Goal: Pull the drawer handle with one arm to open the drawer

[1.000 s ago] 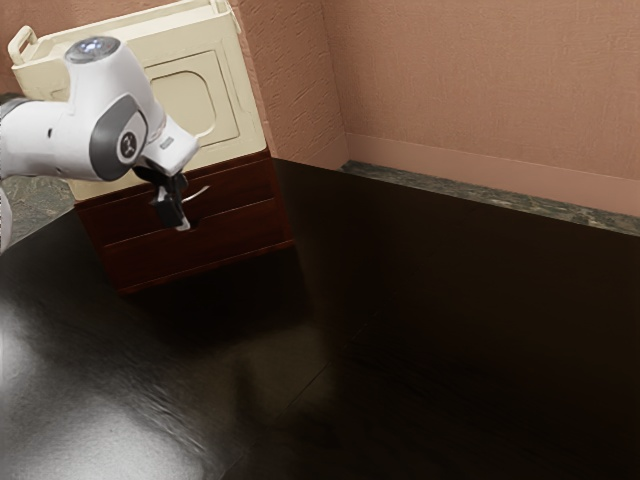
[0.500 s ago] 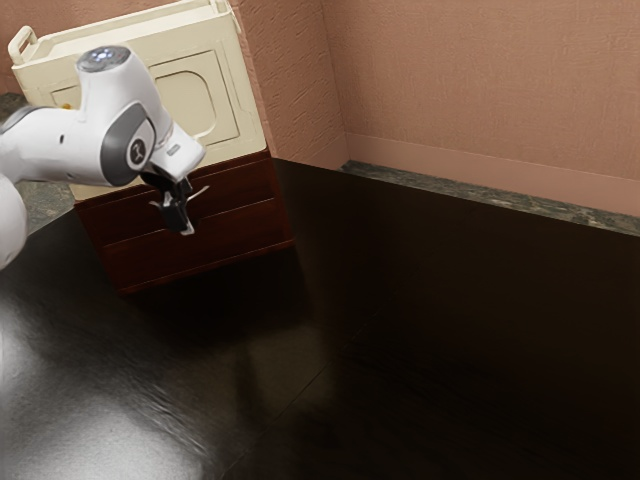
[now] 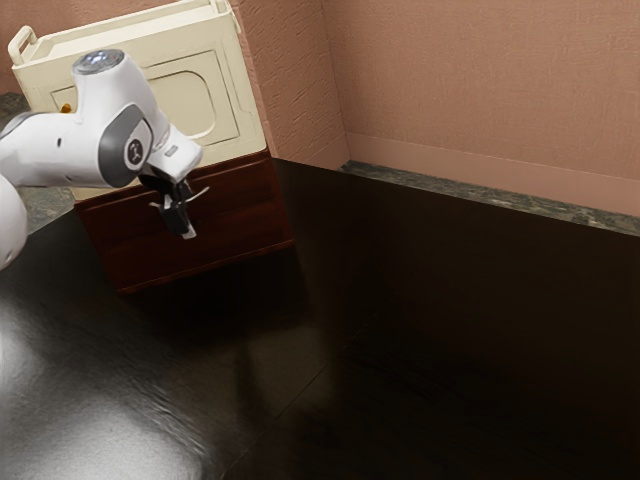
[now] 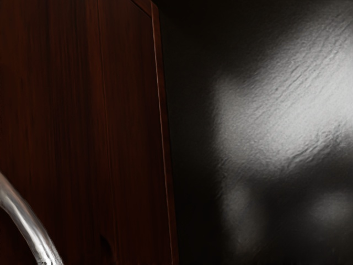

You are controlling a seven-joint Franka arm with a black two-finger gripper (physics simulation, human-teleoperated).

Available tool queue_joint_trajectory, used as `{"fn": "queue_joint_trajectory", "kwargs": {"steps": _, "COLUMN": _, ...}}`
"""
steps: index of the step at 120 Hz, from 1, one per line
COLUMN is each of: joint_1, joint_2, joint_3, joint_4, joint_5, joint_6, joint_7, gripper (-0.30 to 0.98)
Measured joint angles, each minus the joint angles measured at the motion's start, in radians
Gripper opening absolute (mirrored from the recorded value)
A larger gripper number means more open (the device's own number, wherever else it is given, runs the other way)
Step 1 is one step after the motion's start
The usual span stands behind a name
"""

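Upper left of the exterior view: my gripper [image 3: 185, 228], wide or narrow I cannot tell, hovering beside handle [image 4: 25, 218]; drawer [image 3: 243, 185] appearing shut, pull remaining.

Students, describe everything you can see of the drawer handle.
The drawer handle is a slim, curved bar, smooth and silvery, apparently polished metal. It runs across the dark reddish-brown wooden front, below the cream panel. The black pincer hides its middle in the exterior view; whether they touch, I cannot tell.

Ext. looks down, wrist v. close, both incl. drawer front [image 3: 235, 232].
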State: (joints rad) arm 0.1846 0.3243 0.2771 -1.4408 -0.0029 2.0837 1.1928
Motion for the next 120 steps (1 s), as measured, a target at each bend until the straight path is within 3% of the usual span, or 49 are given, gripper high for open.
{"fn": "queue_joint_trajectory", "kwargs": {"steps": 66, "joint_1": -0.014, "joint_2": -0.013, "joint_3": 0.0, "joint_4": -0.019, "joint_5": -0.026, "joint_6": -0.053, "joint_7": -0.031, "gripper": 0.69}}
{"fn": "queue_joint_trajectory", "kwargs": {"steps": 89, "joint_1": -0.026, "joint_2": -0.056, "joint_3": 0.001, "joint_4": -0.061, "joint_5": -0.026, "joint_6": -0.075, "joint_7": -0.035, "gripper": 0.63}}
{"fn": "queue_joint_trajectory", "kwargs": {"steps": 120, "joint_1": -0.057, "joint_2": -0.137, "joint_3": 0.001, "joint_4": -0.157, "joint_5": -0.014, "joint_6": -0.079, "joint_7": -0.039, "gripper": 0.65}}
